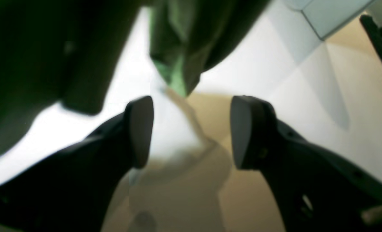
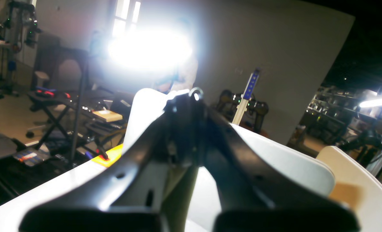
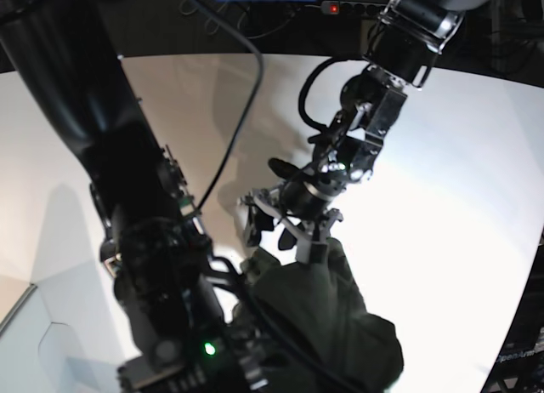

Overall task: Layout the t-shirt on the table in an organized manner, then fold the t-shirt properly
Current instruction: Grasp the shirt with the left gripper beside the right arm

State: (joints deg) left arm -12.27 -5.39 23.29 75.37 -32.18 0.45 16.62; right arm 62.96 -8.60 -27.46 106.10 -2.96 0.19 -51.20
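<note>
One t-shirt [image 3: 327, 312] is seen, hanging from the right gripper above the table [image 3: 459, 180]. The left gripper [image 1: 191, 132] is spread apart, empty; the right gripper [image 2: 191, 96], pressed together, is shown only by its wrist view.

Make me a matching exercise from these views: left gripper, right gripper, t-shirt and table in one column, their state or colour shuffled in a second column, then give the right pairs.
Column one:
1. left gripper
2. right gripper
3. t-shirt
4. table

Column two:
A. white and smooth
B. jaws shut, pointing out toward the room
C. olive green, hanging down
D. jaws open, nothing between them, next to the green cloth

Pairs: 1-D, 2-B, 3-C, 4-A
</note>
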